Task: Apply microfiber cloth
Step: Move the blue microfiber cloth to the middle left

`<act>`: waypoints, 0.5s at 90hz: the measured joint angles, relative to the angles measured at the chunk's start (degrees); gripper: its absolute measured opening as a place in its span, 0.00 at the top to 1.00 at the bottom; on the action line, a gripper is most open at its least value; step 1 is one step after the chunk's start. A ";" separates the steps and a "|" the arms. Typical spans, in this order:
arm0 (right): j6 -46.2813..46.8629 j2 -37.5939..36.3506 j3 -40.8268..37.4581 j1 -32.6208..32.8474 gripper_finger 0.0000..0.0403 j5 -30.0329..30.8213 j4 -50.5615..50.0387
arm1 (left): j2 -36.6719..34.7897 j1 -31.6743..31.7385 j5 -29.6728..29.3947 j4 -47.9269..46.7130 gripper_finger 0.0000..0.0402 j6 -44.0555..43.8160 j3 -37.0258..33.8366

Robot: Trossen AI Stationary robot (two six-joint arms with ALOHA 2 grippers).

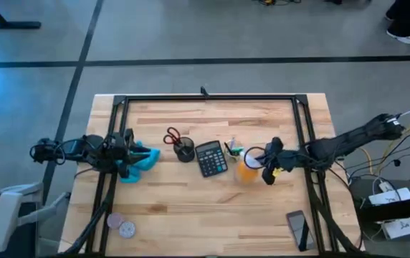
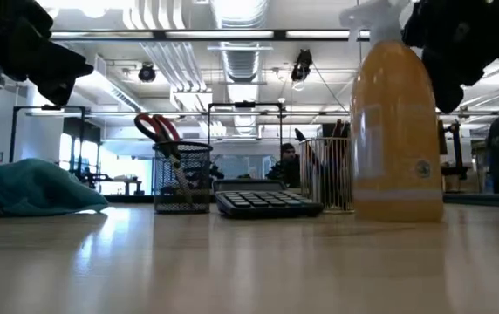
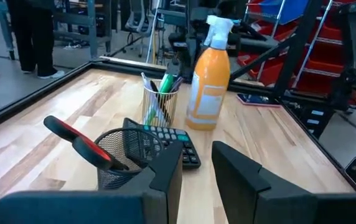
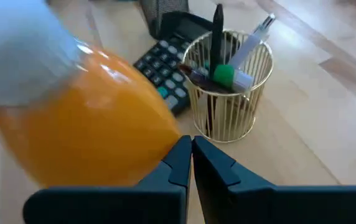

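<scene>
Left gripper [image 3: 195, 180]: positioned at the left side of the light wooden slatted table [image 1: 191, 222], above the table surface; its dark fingers [image 3: 165, 177] stand slightly apart with a narrow gap and nothing between them.

Soft turquoise-blue bunched microfiber cloth [image 1: 139, 161]: lies in a heap on the table at the left gripper, partly under it in the high view, with no finger clamped on it.

Beyond the cloth, in a row toward the right arm:
- black wire-mesh cup [image 1: 184, 151] containing red-handled scissors [image 1: 172, 135];
- black desk calculator [image 1: 211, 158];
- gold wire cup [image 4: 231, 93] containing pens and a green marker;
- orange translucent spray bottle [image 1: 246, 168] with white trigger head, upright.

Right gripper [image 4: 192, 165]: above the table just beside the spray bottle; fingers pressed together, empty.
</scene>
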 joint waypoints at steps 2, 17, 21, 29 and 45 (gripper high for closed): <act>0.00 0.86 -0.26 0.00 1.00 -0.08 0.92 | 0.00 0.00 0.00 0.00 0.81 -0.01 0.00; -2.97 7.55 -0.47 0.00 1.00 -5.46 12.32 | 0.00 -0.01 0.00 0.60 0.81 -0.18 0.00; -5.25 9.22 -0.20 0.00 1.00 -7.87 15.68 | -0.10 -0.02 0.00 0.95 0.81 0.24 0.00; -9.80 11.29 0.48 0.00 1.00 -10.69 20.71 | -0.54 -0.02 0.00 1.64 0.81 0.69 0.00; -14.12 9.51 -0.32 -0.13 1.00 -10.46 20.62 | -0.59 0.00 0.26 1.85 0.81 0.66 -0.36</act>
